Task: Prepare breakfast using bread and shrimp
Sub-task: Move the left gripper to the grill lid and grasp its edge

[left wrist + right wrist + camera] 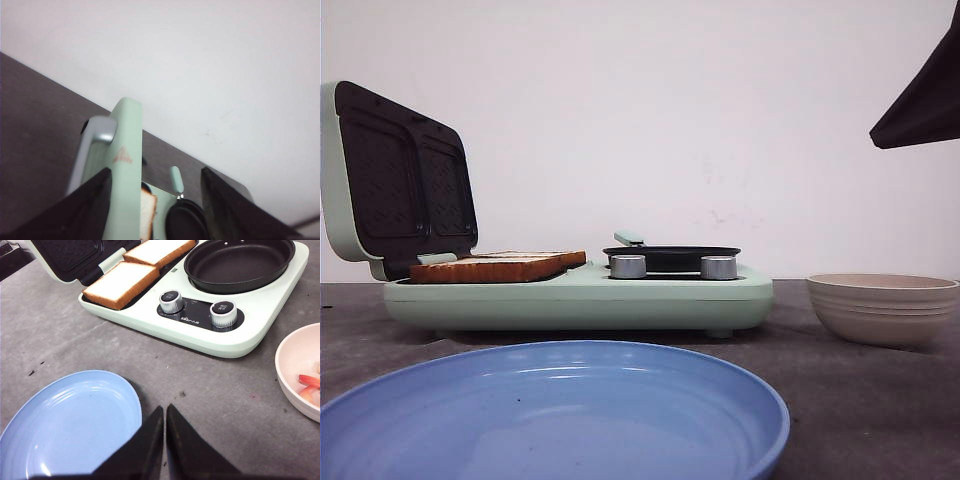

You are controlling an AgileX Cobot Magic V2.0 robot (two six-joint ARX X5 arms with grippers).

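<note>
Right fingers (165, 440) pressed together over the grey bench (225, 390) beside a glossy blue plate (70, 425); left fingers (155, 200) spread wide behind the mint maker's (240, 337) raised lid (127, 150); two square, brown-crusted bread (122, 284) slices lie on its grill beside a round black pan (240, 262).

The breakfast maker (210, 337) has a smooth, satin mint-green plastic shell, two brushed-metal knobs (172, 301) and a matt black frying pan (239, 264). The bread (121, 284) looks soft and porous. The blue plate (555, 420) is glossy; the grey table cover (65, 342) looks matt and rough, like felt.
</note>
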